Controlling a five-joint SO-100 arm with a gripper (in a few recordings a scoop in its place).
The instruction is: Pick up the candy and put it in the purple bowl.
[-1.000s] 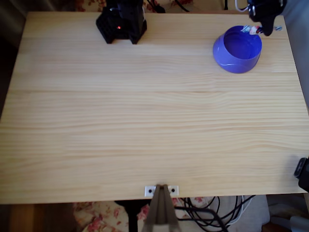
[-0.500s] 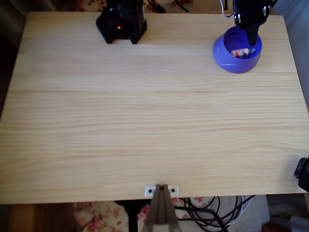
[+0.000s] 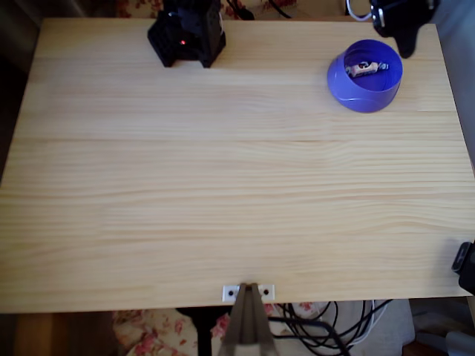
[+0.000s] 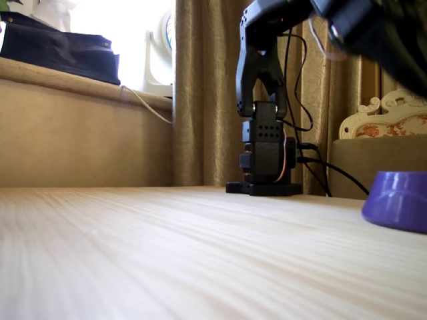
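Tool (image 3: 405, 41) hangs beside purple bowl (image 3: 355, 92) holding candy (image 3: 365, 68)

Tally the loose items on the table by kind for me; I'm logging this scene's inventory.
Candy: 1, lying inside the bowl
Purple bowl: 1
Total: 2

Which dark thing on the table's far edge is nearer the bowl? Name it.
The tool, overhanging the table's top-right corner beside the purple bowl; the arm's base stands far left.
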